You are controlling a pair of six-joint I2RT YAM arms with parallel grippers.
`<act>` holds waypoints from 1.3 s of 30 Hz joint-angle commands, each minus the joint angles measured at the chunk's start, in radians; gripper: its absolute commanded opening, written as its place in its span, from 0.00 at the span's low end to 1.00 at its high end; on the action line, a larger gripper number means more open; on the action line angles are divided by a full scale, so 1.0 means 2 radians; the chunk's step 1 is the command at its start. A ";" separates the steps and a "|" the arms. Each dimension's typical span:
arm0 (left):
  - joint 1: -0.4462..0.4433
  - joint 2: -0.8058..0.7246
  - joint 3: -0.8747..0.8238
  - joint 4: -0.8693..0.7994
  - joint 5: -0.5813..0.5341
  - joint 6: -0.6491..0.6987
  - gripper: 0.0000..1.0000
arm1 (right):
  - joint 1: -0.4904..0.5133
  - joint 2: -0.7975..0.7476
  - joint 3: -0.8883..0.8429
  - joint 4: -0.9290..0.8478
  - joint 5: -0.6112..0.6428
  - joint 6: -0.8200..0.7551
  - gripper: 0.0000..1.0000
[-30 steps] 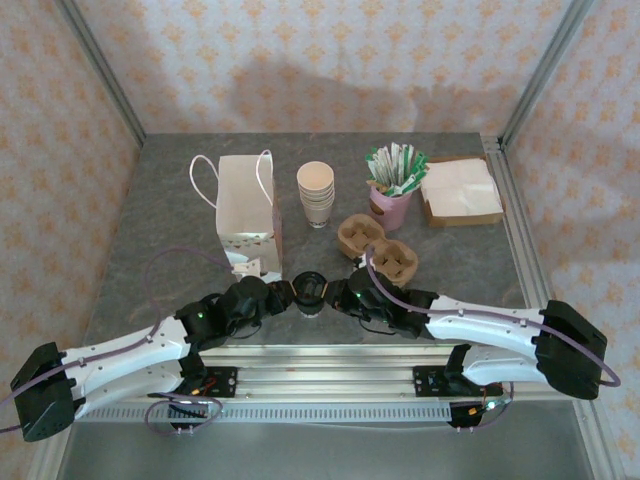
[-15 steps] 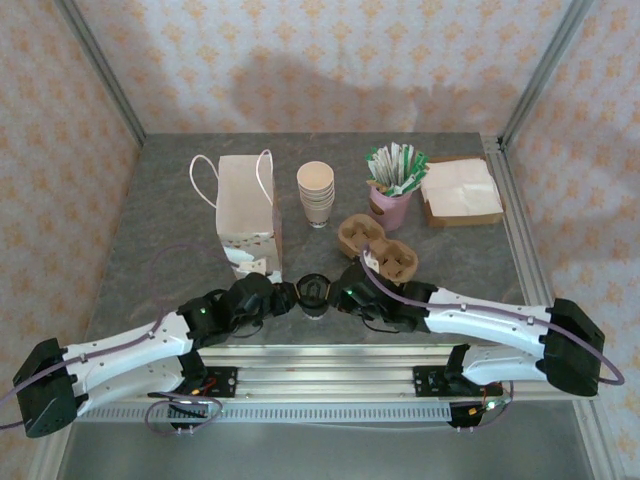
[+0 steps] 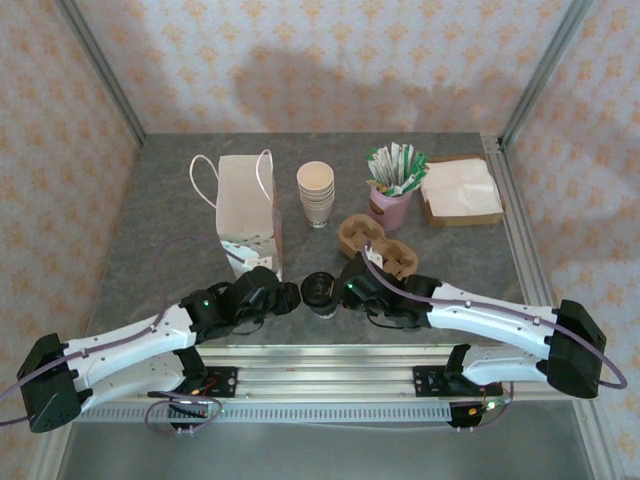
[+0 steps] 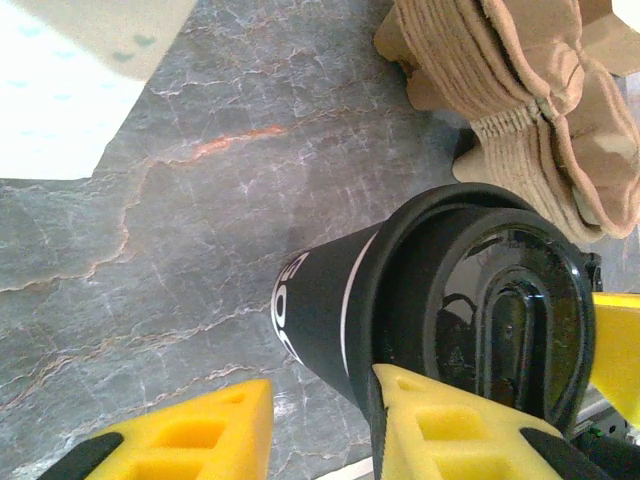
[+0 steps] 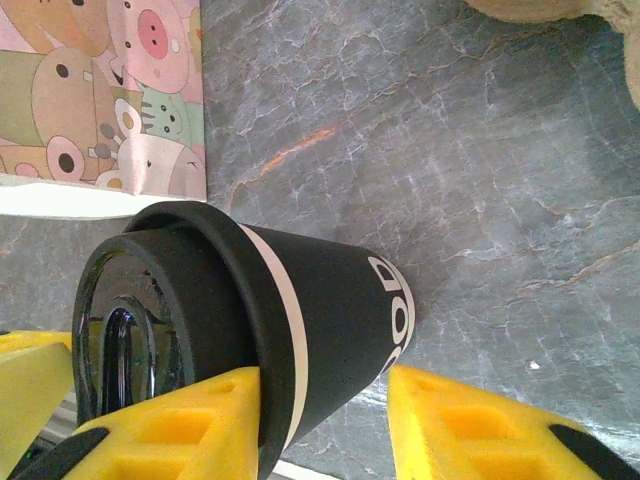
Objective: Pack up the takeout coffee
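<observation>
Black from lid to base but for one white band and white lettering, the coffee cup [image 3: 320, 292] stands near the front edge of the grey marbled table [image 3: 160, 240], flanked by both arms. Jaws of the left gripper [image 4: 320, 385] are parted, one yellow finger [image 4: 450, 430] at the lid's rim, the other clear of the cup. Those of the right gripper [image 5: 322, 375] are likewise parted, bare stone showing beside one finger. Behind stand a paper bag [image 3: 248, 208], a cup stack [image 3: 316, 192] and a pulp carrier [image 3: 376, 248].
</observation>
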 commanded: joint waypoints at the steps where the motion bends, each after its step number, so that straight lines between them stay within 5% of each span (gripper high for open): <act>1: -0.003 0.009 0.025 -0.016 0.001 0.017 0.31 | -0.003 -0.011 0.002 -0.015 0.014 0.001 0.36; 8: -0.003 -0.004 0.041 -0.022 0.004 0.015 0.34 | -0.003 -0.017 -0.014 0.000 0.008 0.011 0.36; 22: -0.007 0.070 0.048 -0.003 0.036 0.035 0.55 | -0.004 -0.030 -0.036 0.020 0.000 0.016 0.36; 29: -0.009 0.096 0.050 -0.025 0.027 0.040 0.55 | -0.005 -0.041 -0.033 0.022 0.005 0.014 0.36; 39: -0.017 0.112 0.062 -0.049 0.017 0.048 0.54 | -0.005 -0.070 -0.029 0.038 0.021 -0.010 0.49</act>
